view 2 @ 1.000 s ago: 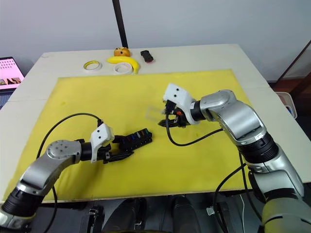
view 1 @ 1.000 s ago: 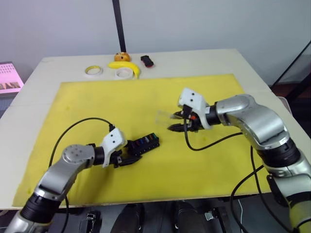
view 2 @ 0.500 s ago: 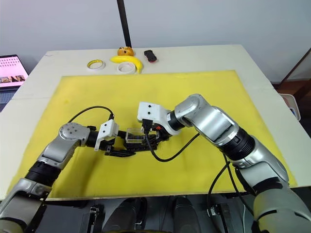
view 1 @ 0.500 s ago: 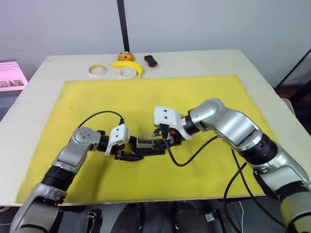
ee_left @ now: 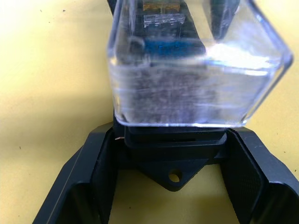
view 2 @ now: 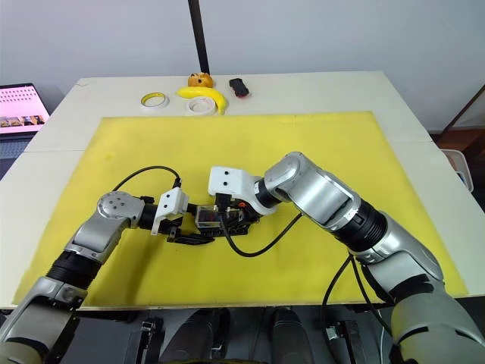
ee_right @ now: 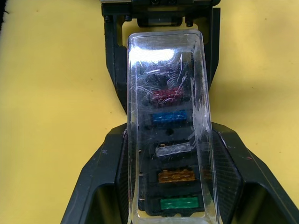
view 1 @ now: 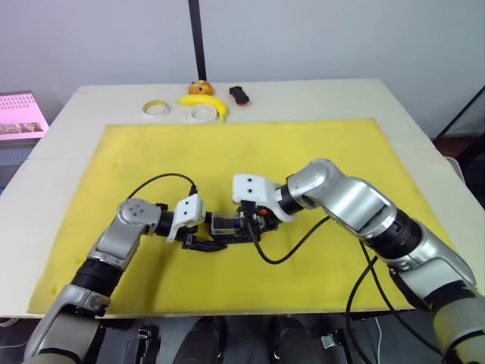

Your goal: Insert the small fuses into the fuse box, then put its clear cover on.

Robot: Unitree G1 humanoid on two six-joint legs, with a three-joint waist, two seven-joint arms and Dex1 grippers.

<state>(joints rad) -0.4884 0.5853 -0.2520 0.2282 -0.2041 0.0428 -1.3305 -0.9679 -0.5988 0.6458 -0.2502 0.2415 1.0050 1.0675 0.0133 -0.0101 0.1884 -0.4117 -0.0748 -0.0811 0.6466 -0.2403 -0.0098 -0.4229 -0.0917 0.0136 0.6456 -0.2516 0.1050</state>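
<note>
The black fuse box (ee_left: 169, 161) lies on the yellow mat (view 1: 318, 144), and my left gripper (ee_left: 170, 140) is shut on its end, one finger on each side. Over the box sits the clear cover (ee_right: 168, 93), with my right gripper (ee_right: 170, 135) shut on its long sides. Through the cover I see small fuses (ee_right: 168, 116) seated in a row: red, blue, grey, orange and green. In the left eye view the two grippers meet end to end at the cover (view 1: 223, 222) in the mat's front middle. Whether the cover is fully seated cannot be told.
Along the table's far edge lie two tape rolls (view 1: 156, 109) (view 1: 201, 113), a banana (view 1: 206, 101), a small orange object (view 1: 199, 87) and a black-and-red object (view 1: 239, 94). A black pole (view 1: 198, 38) rises behind them. A lit screen (view 1: 19, 117) stands at the far left.
My right gripper carried the clear cover leftward from the mat's middle right to the fuse box and set it down over it. The left gripper kept its hold on the box.
</note>
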